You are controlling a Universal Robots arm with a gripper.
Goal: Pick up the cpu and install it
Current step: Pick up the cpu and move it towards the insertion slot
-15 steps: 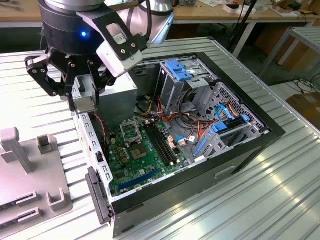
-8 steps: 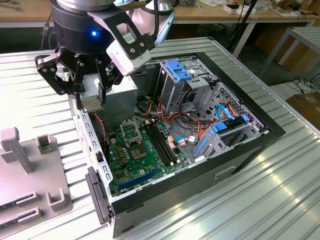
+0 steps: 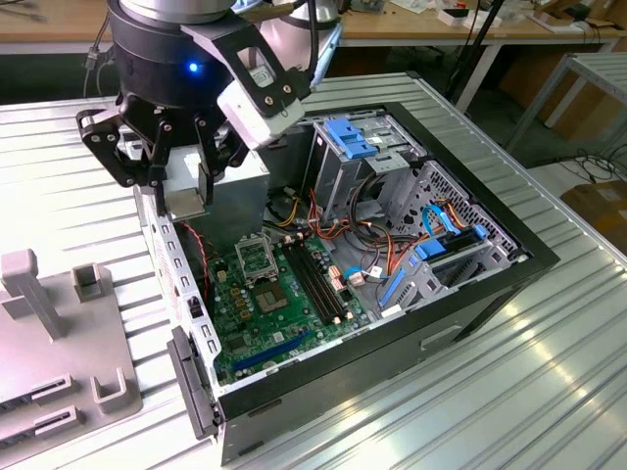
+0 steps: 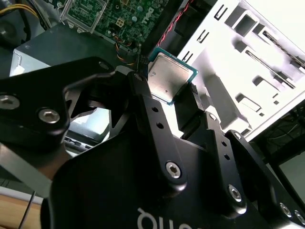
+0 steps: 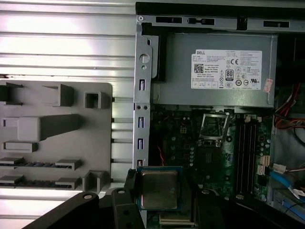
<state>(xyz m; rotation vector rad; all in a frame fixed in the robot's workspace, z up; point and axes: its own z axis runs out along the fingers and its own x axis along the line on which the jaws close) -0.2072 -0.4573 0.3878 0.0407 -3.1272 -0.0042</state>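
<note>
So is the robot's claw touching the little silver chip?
Touching. In the second wrist view the gripper pinches the cpu by its opposite edges, with no gap.

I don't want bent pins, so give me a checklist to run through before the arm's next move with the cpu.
1. cpu clamped in the pincer: ok, gripped on two opposite edges.
2. Metal face toward the wrist cameras: ok.
3. cpu above the socket: not ok, it hangs off to one side, near the case wall.
4. Is the socket open to take it: cannot tell.
5. Corner marks matched to the socket: cannot tell.
</note>
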